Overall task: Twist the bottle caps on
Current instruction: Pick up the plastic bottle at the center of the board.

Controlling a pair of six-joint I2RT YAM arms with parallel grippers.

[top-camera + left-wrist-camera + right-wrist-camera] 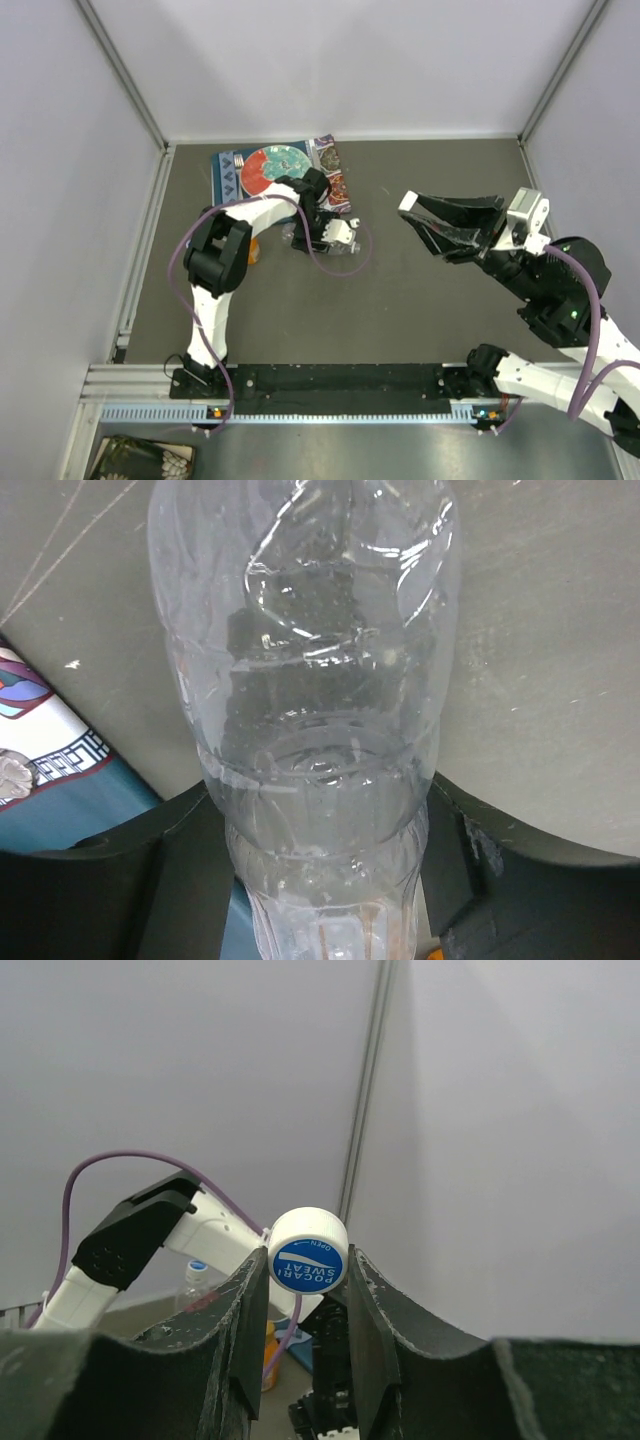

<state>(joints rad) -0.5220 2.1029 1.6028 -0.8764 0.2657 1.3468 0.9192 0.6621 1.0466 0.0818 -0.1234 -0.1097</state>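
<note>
My left gripper is closing on a clear plastic bottle in front of the plate. In the left wrist view that bottle fills the frame, with my dark fingers at both its sides; its mouth is out of view. My right gripper is raised off the table to the bottle's right and is shut on a white cap with a blue label. A second clear bottle wearing a cap and the orange bottle stand beyond the left arm. The orange bottle is partly hidden by that arm.
A red-and-teal patterned plate lies on a patterned mat at the back, just behind the left gripper. Grey walls close the table on three sides. The left arm's purple cable loops over the table by the bottle between the left fingers.
</note>
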